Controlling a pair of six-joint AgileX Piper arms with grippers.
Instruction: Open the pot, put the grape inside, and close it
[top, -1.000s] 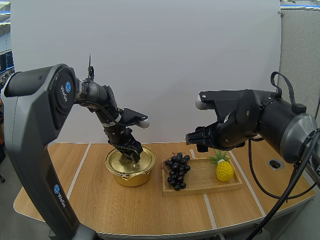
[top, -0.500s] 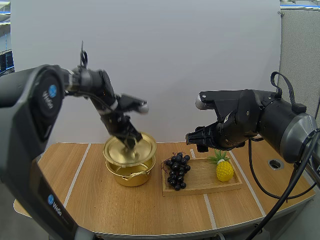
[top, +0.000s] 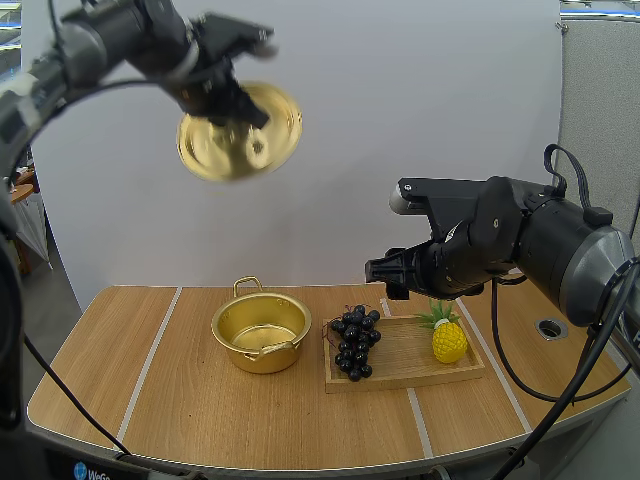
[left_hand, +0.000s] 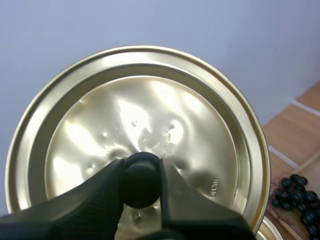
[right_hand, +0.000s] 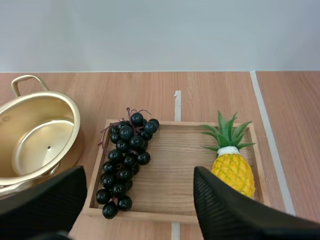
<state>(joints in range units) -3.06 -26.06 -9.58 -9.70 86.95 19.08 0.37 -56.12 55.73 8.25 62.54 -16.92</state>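
Round gold metal lid (top: 215, 150) pinched in left claw (left_hand: 142, 175), high above open gold pot (top: 262, 356); right claw (right_hand: 140, 175) apart.

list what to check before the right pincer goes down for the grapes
1. lid off the pot: ok, left pincer holds it by the knob, high over the table.
2. pot upright and empty: ok.
3. right pincer open: ok, fingers apart above the wooden tray.
4. grapes uncovered: ok, bunch lies at the tray's end nearest the pot.
5. pineapple clear of the grapes: ok, apart at the tray's other end.
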